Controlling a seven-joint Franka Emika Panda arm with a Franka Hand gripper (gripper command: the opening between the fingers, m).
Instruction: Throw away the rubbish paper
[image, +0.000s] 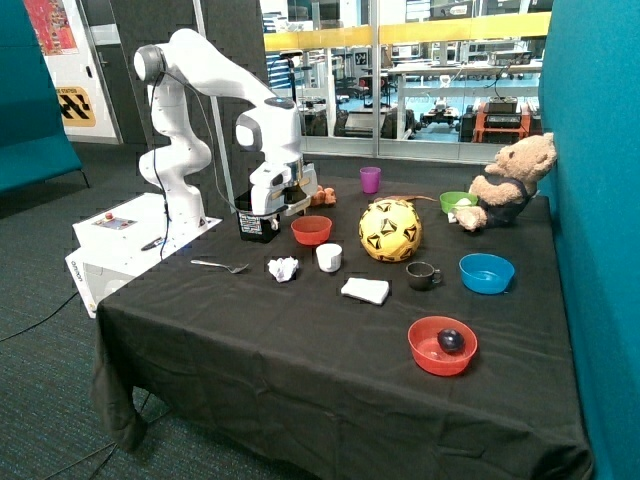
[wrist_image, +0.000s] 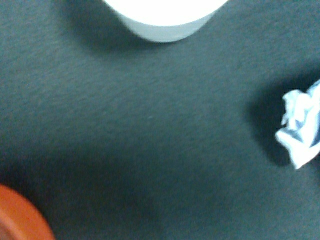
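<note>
The table (image: 300, 350) is covered by a black cloth and stands on grey carpet, with glazed partitions behind and a teal panel along one side. The gripper (image: 270, 205) hangs low above the cloth between the white cup, the rubbish paper and the small red bowl; whether its fingers are spread or closed cannot be determined. One rubbish paper (image: 283, 268) (wrist_image: 302, 127) lies on the cloth, at 9 o'clock from the white cup (image: 328, 257) (wrist_image: 165, 17) and at 7 o'clock from the small red bowl (image: 311, 230) (wrist_image: 20, 215).
</note>
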